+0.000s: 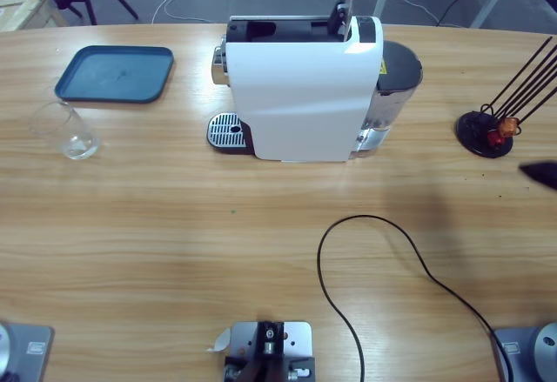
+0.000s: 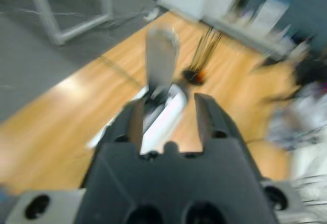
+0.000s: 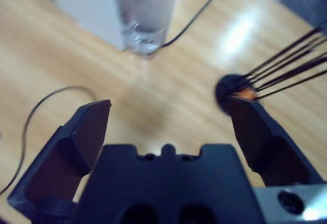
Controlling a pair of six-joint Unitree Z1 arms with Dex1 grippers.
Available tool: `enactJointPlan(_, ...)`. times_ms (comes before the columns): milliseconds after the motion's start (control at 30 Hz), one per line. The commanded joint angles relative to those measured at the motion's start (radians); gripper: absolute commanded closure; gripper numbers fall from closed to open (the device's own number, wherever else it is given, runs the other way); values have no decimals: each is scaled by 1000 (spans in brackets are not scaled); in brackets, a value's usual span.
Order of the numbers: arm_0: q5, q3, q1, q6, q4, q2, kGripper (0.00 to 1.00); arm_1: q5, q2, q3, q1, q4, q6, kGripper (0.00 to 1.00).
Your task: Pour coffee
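No readable text; the coffee machine (image 1: 300, 95) bears a small illegible yellow sticker

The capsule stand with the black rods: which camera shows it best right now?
The high view shows the capsule stand best: sharp, with its round black base, fanned rods and an orange capsule at the foot, right of the coffee machine. The right wrist view shows it closer but blurred, beside the right gripper. The left wrist view shows it small and blurred.

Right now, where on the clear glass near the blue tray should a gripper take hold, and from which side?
Probably around the mid-wall of the glass, coming in level from the open table side, away from the blue tray. It stands upright and apart from the tray, with smooth round walls and no handle.
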Motion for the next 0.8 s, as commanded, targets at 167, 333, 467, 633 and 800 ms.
enactJointPlan(167,283,343,-54,76,55,-135,0,28,202,-21,-427,-122,83,325)
enactJointPlan(333,315,449,-55,-22,55,-219,0,45,319,159,-495,-403,173,331)
enactJointPlan(467,318,461,-54,-25,55,-262,0,-3,292,347,-495,-616,252,331)
enactJointPlan(633,315,414,-55,-44,53,-219,0,19,311,478,-504,-765,266,405)
enactJointPlan(800,315,370,-59,-48,53,-186,0,51,476,550,-530,-1008,241,409)
